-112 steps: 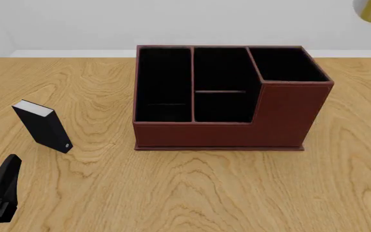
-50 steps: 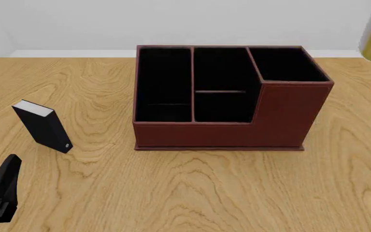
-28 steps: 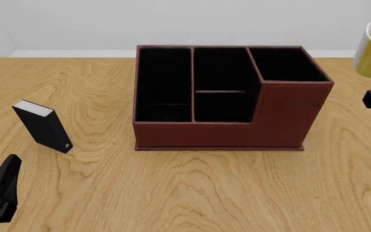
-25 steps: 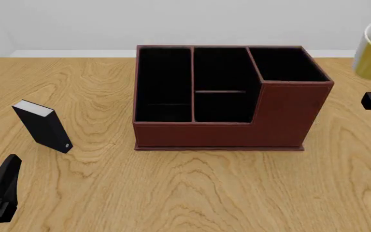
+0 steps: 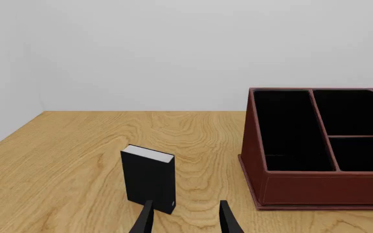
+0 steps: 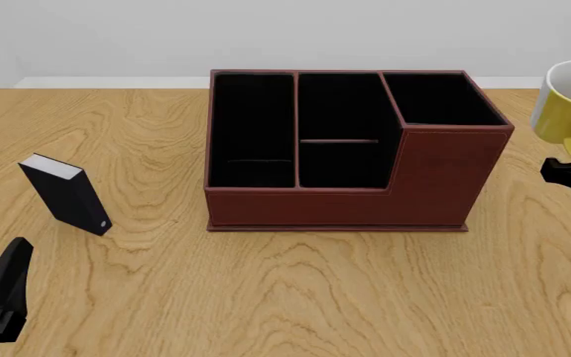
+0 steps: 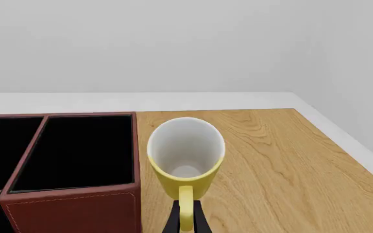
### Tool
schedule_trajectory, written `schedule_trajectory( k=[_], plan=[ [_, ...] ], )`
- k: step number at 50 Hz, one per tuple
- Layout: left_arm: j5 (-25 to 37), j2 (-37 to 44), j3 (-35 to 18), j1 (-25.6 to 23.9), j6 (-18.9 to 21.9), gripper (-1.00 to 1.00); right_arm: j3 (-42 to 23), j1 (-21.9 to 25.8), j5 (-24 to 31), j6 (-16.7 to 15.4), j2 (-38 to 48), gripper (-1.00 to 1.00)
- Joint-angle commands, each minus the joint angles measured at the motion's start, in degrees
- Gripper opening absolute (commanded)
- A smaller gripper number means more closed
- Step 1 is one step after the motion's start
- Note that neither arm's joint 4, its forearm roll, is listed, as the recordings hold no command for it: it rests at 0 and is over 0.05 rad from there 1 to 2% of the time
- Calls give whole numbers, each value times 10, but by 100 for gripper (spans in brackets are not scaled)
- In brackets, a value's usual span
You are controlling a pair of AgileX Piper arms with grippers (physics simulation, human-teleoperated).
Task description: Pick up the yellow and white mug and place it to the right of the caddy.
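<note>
Pinching the mug [image 7: 185,160] handle, right gripper [image 7: 186,218] shows wrist-side.

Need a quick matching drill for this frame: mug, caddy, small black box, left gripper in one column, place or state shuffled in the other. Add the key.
Things
1. yellow and white mug
2. caddy
3. small black box
4. left gripper

Places or states
A. stands on the table left of the caddy, white top
B. fingers apart, holding nothing, pointing at the small black box
C. held by its handle in the right gripper, to the right of the caddy
D. mid-table, four black compartments, all empty

Pairs: 1-C, 2-D, 3-A, 4-B
</note>
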Motion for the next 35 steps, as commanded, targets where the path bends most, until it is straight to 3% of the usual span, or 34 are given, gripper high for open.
schedule_trajectory(
  k=[1, 35],
  plan=[
    [0, 0, 0, 0, 0, 100, 12, -7, -38, 10, 38, -100],
    [0, 0, 0, 0, 0, 100, 38, -25, -170, 16, 193, -100]
  ],
)
